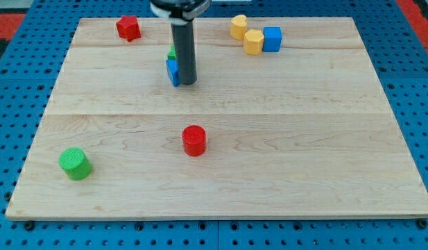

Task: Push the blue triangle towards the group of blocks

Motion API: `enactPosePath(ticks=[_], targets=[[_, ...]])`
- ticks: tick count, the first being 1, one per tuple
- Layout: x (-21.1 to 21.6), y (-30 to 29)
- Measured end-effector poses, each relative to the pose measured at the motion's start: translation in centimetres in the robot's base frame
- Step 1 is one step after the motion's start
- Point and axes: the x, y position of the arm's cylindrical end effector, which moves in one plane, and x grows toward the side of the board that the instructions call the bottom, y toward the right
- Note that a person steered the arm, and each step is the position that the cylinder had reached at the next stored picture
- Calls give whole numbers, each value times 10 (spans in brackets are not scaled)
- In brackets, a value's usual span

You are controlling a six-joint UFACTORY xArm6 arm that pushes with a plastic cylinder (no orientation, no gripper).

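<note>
The blue triangle [173, 71] lies at the upper middle of the wooden board [220, 132], mostly hidden behind my rod. My tip [188, 83] rests on the board right against the blue block's right side. A green block [171, 52] peeks out just above the blue one, also partly hidden by the rod. The group of blocks sits at the view's top right: two yellow blocks [239, 26] [253, 42] and a blue cube [272, 39], touching one another.
A red star-like block [128, 28] sits at the top left. A red cylinder [194, 140] stands below the centre. A green cylinder [75, 164] stands at the bottom left. Blue pegboard [19, 83] surrounds the board.
</note>
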Motion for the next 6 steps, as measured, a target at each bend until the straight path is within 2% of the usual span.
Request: enactPosePath(ticks=[1, 2, 3, 4, 5, 6], targets=[[32, -21], [21, -68], [-10, -47], [8, 38], [32, 44], [7, 110]])
